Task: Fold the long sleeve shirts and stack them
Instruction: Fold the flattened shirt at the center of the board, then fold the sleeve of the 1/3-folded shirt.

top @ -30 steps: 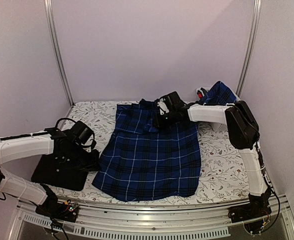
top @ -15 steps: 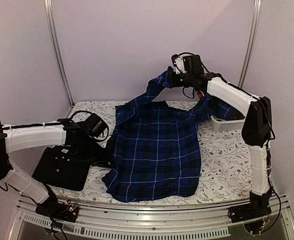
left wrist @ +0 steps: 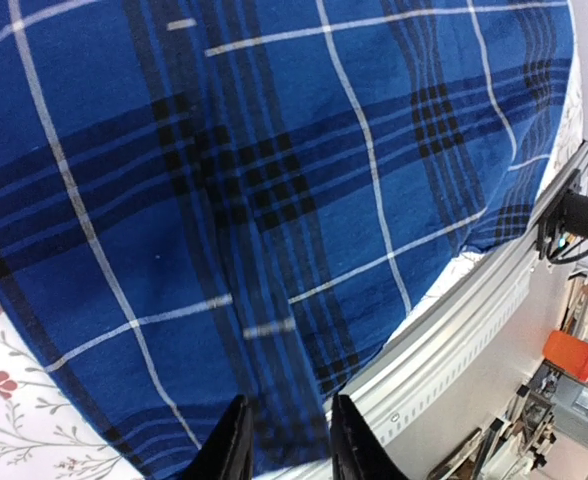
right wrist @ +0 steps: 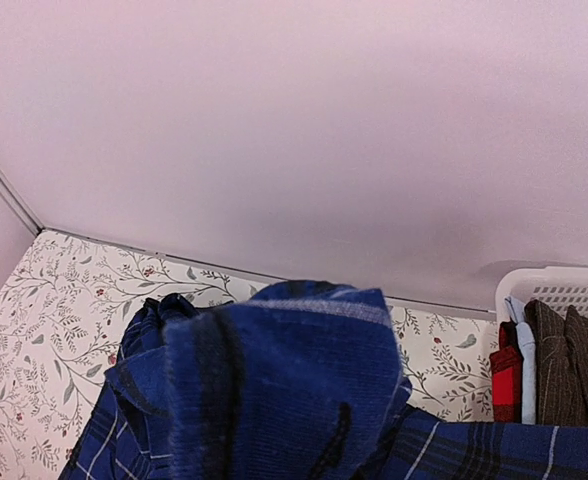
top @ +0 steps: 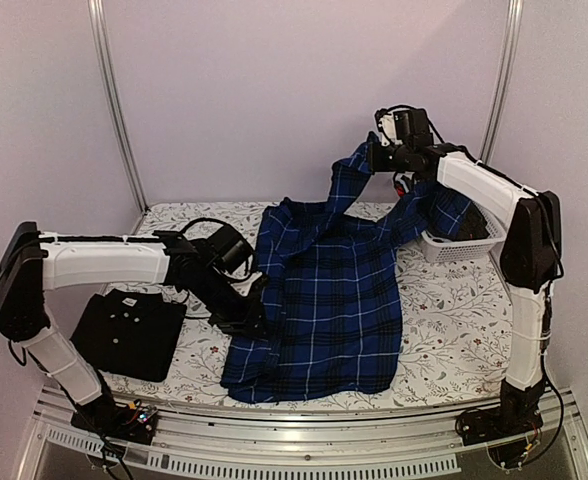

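Blue plaid shirt (top: 324, 300) lifted by one end beside the white basket (top: 474, 240).

Top view: the right gripper (top: 374, 160) is clenched on plaid cloth, holding it high, above and just left of the basket. The rest lies spread on the table (top: 444, 320) left of the basket. The left gripper (top: 254, 315) sits at the shirt's edge away from the basket, and the folded black shirt (top: 129, 335) lies farther left. Left wrist view: the fingers (left wrist: 232, 445) are slightly parted, released, with plaid beneath. Right wrist view: bunched plaid fills the foreground, left of the basket, which holds clothes (right wrist: 574, 360).
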### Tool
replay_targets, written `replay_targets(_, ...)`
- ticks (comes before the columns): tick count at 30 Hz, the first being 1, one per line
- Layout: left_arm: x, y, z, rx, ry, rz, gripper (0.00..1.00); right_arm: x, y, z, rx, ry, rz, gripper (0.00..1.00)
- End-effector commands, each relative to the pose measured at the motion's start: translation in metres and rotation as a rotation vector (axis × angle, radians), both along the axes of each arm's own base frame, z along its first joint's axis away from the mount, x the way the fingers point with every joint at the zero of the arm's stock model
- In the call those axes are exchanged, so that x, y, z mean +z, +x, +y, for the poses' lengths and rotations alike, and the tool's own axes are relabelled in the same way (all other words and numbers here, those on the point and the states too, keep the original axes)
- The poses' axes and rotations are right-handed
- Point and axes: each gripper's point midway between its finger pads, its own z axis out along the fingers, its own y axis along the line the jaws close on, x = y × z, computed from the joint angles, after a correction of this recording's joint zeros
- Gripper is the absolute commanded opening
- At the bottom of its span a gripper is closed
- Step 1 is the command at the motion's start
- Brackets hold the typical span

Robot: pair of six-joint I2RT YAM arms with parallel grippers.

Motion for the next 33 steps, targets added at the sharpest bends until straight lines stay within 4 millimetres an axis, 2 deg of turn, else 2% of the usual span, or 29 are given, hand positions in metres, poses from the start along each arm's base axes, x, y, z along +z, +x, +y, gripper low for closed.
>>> replay_targets(1,0.011,0.003,-0.006,0.009,-0.008,-0.04,0.36,0.034,-0.01,-0.009,-0.01,0.02,-0.06,0.0)
replay_targets(5,0.018,0.008,0.011,0.068,0.048,-0.09,0.41,0.034,-0.013,-0.008,0.004,0.023,-0.056,0.0)
replay_targets(7,0.015,0.0,0.015,0.066,0.045,-0.069,0.42,0.033,-0.015,-0.005,0.02,0.029,-0.05,0.0)
replay_targets(12,-0.002,-0.012,0.01,0.058,0.04,-0.032,0.42,0.03,-0.02,0.003,0.07,0.055,-0.028,0.0)
replay_targets(15,-0.001,0.0,0.009,0.085,0.044,-0.073,0.41,0.031,-0.026,0.004,0.084,0.059,-0.023,0.0)
replay_targets(20,0.015,0.062,0.012,0.23,-0.013,-0.164,0.41,0.029,-0.042,-0.008,0.056,0.05,-0.013,0.0)
replay_targets(24,0.022,0.11,0.009,0.291,-0.065,-0.223,0.41,0.046,-0.065,-0.018,0.046,0.079,-0.035,0.0)
replay_targets(26,0.026,0.132,0.007,0.304,-0.07,-0.248,0.41,0.046,-0.072,-0.023,0.038,0.081,-0.035,0.0)
replay_targets(29,0.027,0.168,0.007,0.333,-0.076,-0.297,0.4,0.033,-0.081,-0.018,0.075,0.091,0.005,0.0)
replay_targets(33,0.029,0.224,0.012,0.405,-0.092,-0.37,0.38,0.0,-0.095,-0.006,0.105,0.1,0.091,0.0)
